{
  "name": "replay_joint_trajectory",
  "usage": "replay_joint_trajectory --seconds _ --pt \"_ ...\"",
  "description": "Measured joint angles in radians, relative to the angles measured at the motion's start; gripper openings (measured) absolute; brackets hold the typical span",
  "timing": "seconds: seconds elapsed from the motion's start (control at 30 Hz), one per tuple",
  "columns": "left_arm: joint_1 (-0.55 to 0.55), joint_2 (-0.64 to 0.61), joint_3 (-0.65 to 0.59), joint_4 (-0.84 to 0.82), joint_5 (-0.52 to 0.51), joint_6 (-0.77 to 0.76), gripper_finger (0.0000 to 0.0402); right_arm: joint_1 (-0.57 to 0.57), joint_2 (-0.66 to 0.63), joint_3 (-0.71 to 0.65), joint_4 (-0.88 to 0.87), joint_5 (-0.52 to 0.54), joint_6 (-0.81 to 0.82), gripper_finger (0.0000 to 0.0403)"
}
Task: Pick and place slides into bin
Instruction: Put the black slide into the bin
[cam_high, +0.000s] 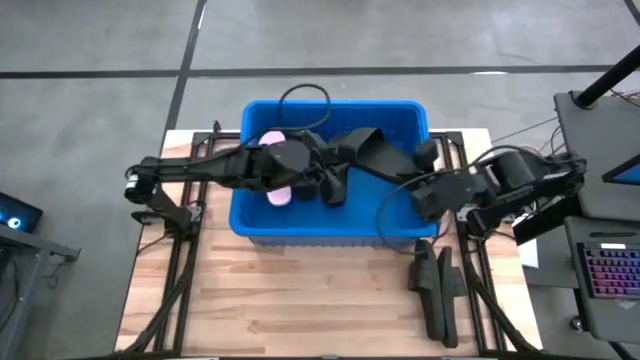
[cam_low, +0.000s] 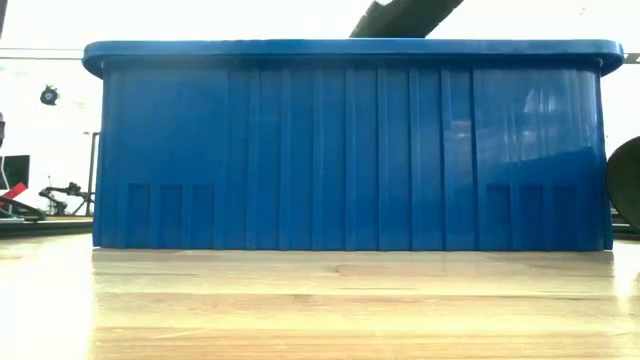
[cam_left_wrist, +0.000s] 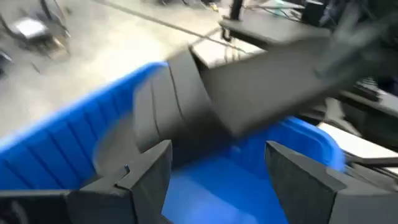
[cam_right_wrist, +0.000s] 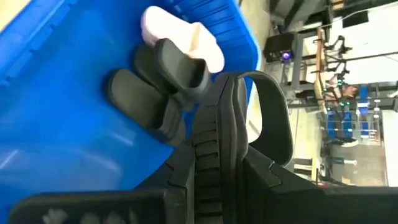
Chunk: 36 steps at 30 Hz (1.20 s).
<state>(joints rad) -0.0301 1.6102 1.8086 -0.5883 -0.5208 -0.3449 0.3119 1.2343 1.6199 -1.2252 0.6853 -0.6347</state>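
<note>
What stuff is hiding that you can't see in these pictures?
Low view: the bin wall hides everything inside it.
High view: the left arm covers part of a pink slide; black slides under the arms can't be counted.
Left wrist view: the blurred slide hides the bin's far side.
Right wrist view: the held slide in the right gripper jaws blocks the bin's far end.

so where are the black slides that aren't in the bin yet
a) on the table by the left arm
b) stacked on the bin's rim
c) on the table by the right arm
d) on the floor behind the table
c: the high view shows black slides lying on the table in front of the bin, on the right arm's side.
</note>
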Motion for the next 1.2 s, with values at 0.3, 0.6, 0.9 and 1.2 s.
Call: replay_joint_trajectory --seconds 0.3,0.6,0.9,1.2 --pt "0.020 0.084 0.061 0.016 -0.135 0.145 0.0239 0.000 0.084 -0.001 0.000 0.000 0.009 0.0067" --pt "0.056 0.104 0.061 0.029 0.057 0.134 0.0239 -0.005 0.158 -0.001 0.000 0.039 0.002 0.0067" --pt "0.103 0.125 0.035 -0.096 -0.071 0.168 0.0239 -0.005 0.189 0.005 0.004 0.078 -0.002 0.0067" --pt "0.178 0.189 0.046 -0.047 0.016 0.199 0.0239 -0.006 0.190 0.007 0.006 0.077 -0.002 0.0067"
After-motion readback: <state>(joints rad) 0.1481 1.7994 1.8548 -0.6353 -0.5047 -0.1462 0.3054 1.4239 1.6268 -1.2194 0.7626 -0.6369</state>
